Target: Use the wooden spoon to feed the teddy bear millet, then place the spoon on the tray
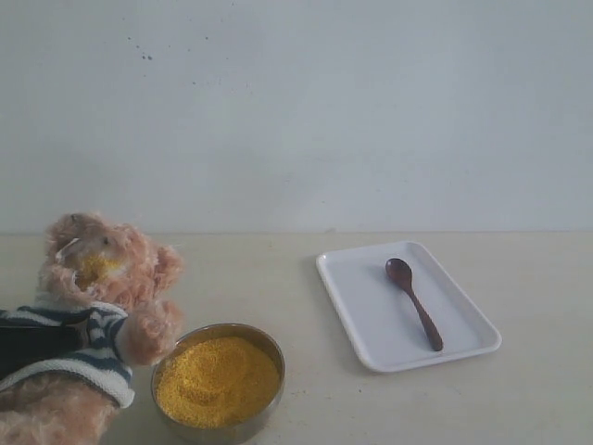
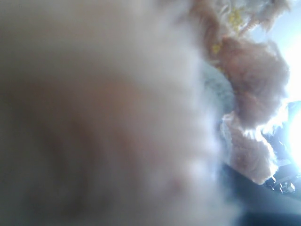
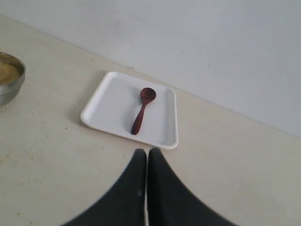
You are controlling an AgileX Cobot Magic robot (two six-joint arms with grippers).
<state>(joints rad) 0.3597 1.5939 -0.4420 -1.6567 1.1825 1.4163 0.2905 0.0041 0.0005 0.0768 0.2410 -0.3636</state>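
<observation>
Teddy bear (image 1: 111, 287) at near left leans over the table (image 1: 537, 399) with yellow grains stuck to its muzzle. A black finger of the left gripper (image 1: 42, 341) crosses its striped shirt. The left wrist view is filled with blurred fur, so the fingers appear to be clamped on the bear's body, though their tips are hidden.

Just right of the bear's raised paw stands the metal bowl (image 1: 271, 350), heaped almost to the rim with millet (image 1: 218, 380), its surface slightly dished.

Farther right, well apart from the bowl, the tray (image 1: 366, 324) lies flat. It holds only the wooden spoon (image 1: 414, 301), which lies inside the rim with its round head toward the far end and its handle running toward the near right corner. No grain can be made out in the spoon's head.

The right gripper (image 3: 146, 157) hangs over bare table on the near side of the tray, its two black fingers pressed together and holding nothing.

Grain on the bear's face and the spoon at rest on the tray suggest that both the feeding and the put-down are done, and the task looks to be at its close. Any next move would probably be small: letting go of the bear without tipping it into the bowl beside it, with the right arm kept clear of the tray.
</observation>
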